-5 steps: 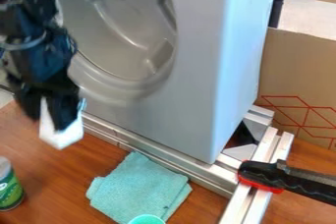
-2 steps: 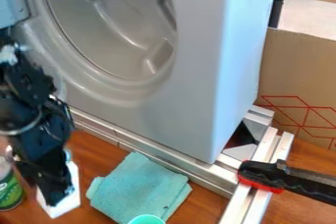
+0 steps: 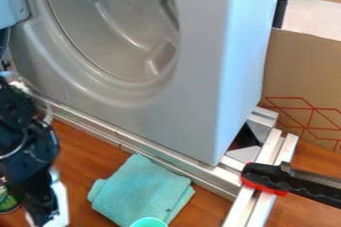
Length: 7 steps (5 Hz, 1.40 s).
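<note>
The black gripper (image 3: 44,215) hangs low at the lower left, closed around a white block-like object (image 3: 60,202) that shows on its right side and below it. Just left of the gripper, a green can (image 3: 8,202) is partly covered by the arm. A folded teal cloth (image 3: 141,191) lies on the wooden table to the right of the white object, apart from it. At the bottom edge, by the cloth, is the rim of a teal cup (image 3: 148,222).
A large grey machine housing (image 3: 200,96) with a round recess stands behind, on metal rails (image 3: 150,160). A black and red clamp (image 3: 283,180) sits across the rails at right. Cardboard (image 3: 303,76) stands behind them.
The gripper has moved down and slightly left with the white object, from beside the housing to low over the table. It now covers much of the green can. The cloth has stayed put.
</note>
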### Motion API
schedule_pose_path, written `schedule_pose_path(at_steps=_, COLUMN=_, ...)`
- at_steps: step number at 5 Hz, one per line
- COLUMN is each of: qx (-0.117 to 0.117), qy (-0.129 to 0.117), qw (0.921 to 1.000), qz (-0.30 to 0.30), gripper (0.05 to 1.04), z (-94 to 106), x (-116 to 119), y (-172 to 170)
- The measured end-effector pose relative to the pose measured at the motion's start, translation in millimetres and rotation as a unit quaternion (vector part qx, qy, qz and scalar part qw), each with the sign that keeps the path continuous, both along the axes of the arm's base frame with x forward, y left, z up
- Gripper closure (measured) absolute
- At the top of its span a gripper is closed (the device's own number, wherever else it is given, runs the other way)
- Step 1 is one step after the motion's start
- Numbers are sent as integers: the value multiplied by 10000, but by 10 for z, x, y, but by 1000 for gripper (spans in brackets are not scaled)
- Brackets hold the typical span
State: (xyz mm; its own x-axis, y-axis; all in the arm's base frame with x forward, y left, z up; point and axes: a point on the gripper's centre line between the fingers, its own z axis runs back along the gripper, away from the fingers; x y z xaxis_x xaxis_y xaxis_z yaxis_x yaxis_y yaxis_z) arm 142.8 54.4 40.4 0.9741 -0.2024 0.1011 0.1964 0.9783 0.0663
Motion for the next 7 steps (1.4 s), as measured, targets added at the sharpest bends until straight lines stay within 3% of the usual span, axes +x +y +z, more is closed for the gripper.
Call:
schedule_pose_path(at_steps=1, qx=27, qy=28, qw=10000, qz=-70, gripper=422, z=-54, x=-67, y=22)
schedule_pose_path(at_steps=2, qx=-158, qy=-150, qw=9997, qz=79, gripper=422, z=-163, x=-118, y=138)
schedule_pose_path(at_steps=4, qx=-438, qy=-354, qw=9976, qz=395, gripper=422, z=-273, x=64, y=297)
schedule_pose_path(at_steps=5, qx=-560, qy=-344, qw=9973, qz=316, gripper=422, z=-306, x=93, y=275)
schedule_pose_path(at_steps=7, qx=-491, qy=17, qw=9988, qz=15, gripper=422, z=-364, x=163, y=202)
